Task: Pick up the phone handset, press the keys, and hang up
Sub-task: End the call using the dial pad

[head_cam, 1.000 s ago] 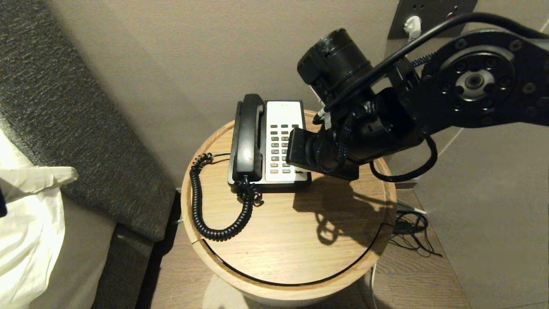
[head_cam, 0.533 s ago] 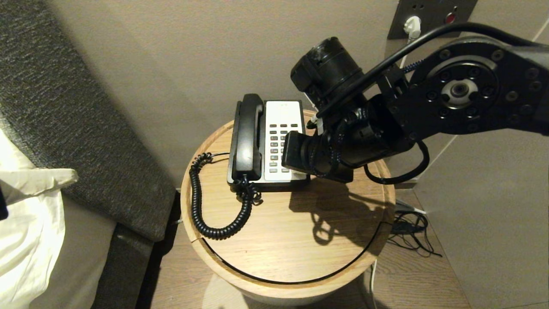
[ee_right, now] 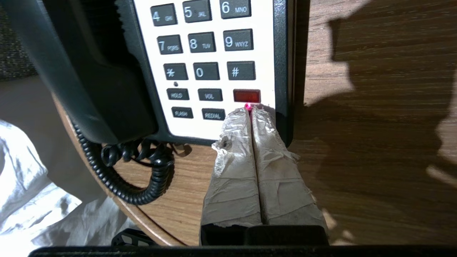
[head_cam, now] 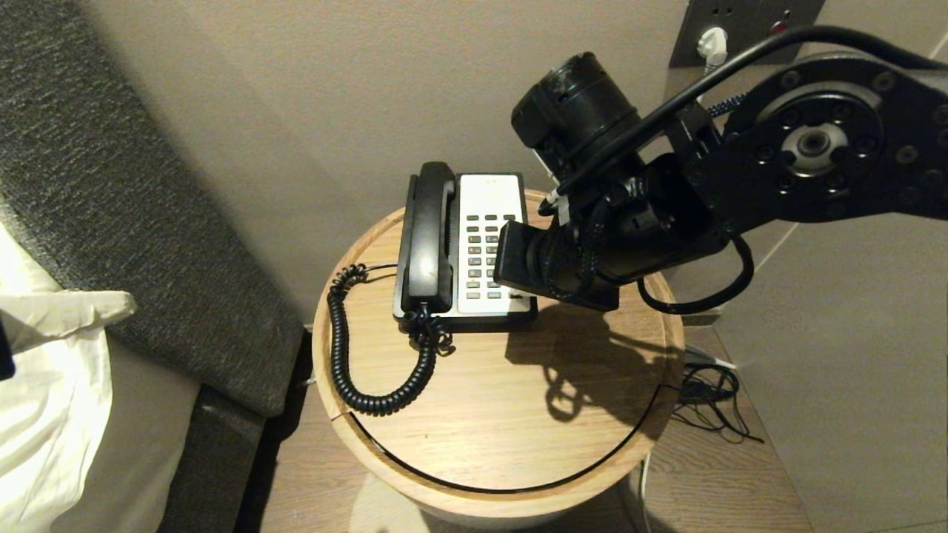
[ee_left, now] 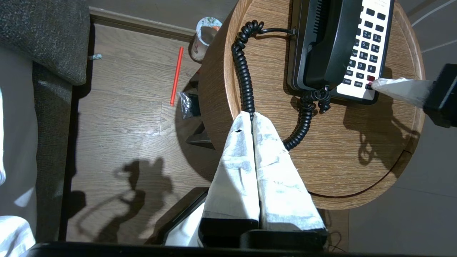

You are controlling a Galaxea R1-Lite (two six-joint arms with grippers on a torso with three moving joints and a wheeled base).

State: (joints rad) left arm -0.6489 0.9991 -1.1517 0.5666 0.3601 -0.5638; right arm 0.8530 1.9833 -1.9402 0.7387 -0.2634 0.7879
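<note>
Handset [head_cam: 427,237] is seen cradled on the phone atop the round tabletop [head_cam: 518,414] from the head. Left tool [ee_left: 252,117], closed and empty, hangs left of the cord. Right tool [ee_right: 250,111], closed and empty, touches the keys [ee_right: 207,67] below the red button.

bare tabletop [head_cam: 518,414] before phone, coiled cord [head_cam: 342,348] blocking left side

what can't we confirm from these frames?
- Head view: the right gripper and the lower keys are hidden behind the right arm's wrist.
- Right wrist view: the key under the shut tips is covered; contact unclear.
- Right wrist view: the phone handset is cut off by the frame edge.
</note>
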